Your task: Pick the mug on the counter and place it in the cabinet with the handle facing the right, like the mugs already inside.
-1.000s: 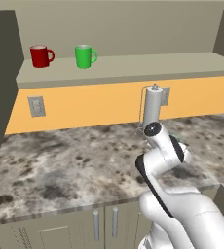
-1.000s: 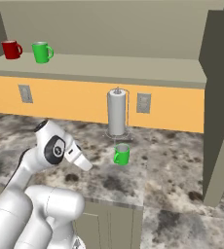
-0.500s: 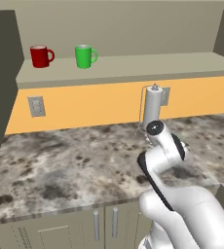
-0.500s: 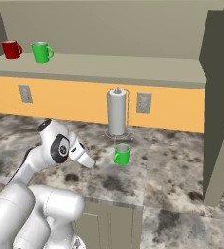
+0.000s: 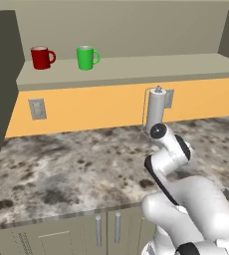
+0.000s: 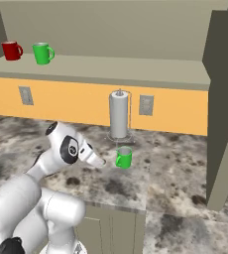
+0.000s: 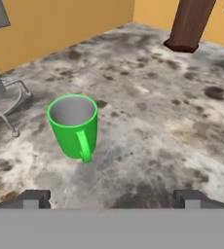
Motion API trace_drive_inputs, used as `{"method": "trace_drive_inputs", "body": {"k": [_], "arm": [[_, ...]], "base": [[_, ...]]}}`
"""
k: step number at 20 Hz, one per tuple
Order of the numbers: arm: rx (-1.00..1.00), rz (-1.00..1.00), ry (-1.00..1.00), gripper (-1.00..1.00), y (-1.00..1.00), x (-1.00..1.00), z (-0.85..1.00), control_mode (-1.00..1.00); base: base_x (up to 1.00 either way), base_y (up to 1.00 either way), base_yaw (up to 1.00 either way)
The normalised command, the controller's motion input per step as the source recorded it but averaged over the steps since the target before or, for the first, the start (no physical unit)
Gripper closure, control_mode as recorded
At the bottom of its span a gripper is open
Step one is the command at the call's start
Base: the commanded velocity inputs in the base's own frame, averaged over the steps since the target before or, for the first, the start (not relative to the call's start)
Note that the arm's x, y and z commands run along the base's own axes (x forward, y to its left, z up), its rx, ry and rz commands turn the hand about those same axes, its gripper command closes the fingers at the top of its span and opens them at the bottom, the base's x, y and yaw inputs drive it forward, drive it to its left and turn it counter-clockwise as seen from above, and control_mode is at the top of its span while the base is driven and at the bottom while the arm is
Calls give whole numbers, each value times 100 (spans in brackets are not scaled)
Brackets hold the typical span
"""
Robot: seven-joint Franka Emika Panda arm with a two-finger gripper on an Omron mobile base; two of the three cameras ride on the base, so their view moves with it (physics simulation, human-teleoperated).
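Hand view shows the gripper (image 7: 111, 198) with its jaws spread wide and nothing between them, held low over the counter (image 7: 148, 121). Ahead of it and toward its left finger stands the mug (image 7: 74, 125), upright on the counter, apart from both fingertips, its handle (image 7: 84, 146) turned back toward the gripper. Farther left of the mug stands a paper towel holder (image 7: 2, 99). Right base view puts the mug (image 6: 123, 157) just beyond the gripper (image 6: 100, 160).
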Motion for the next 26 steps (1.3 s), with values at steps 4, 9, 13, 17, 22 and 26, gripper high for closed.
{"method": "trace_drive_inputs", "body": {"k": [4, 9, 13, 17, 22, 26], "arm": [[13, 17, 7, -100, -51, 22, -1, -100], [10, 26, 17, -100, -20, 20, -14, -100], [6, 19, 23, -100, 22, 24, -16, -100], [0, 5, 2, -100, 1, 26, -2, -100], [0, -4, 1, -100, -8, 2, -7, -100], [8, -10, 2, -100, -23, 4, -35, -100]], "base": [[0, 0, 0], [0, 0, 0], [0, 0, 0], [0, 0, 0], [0, 0, 0], [0, 0, 0]]}}
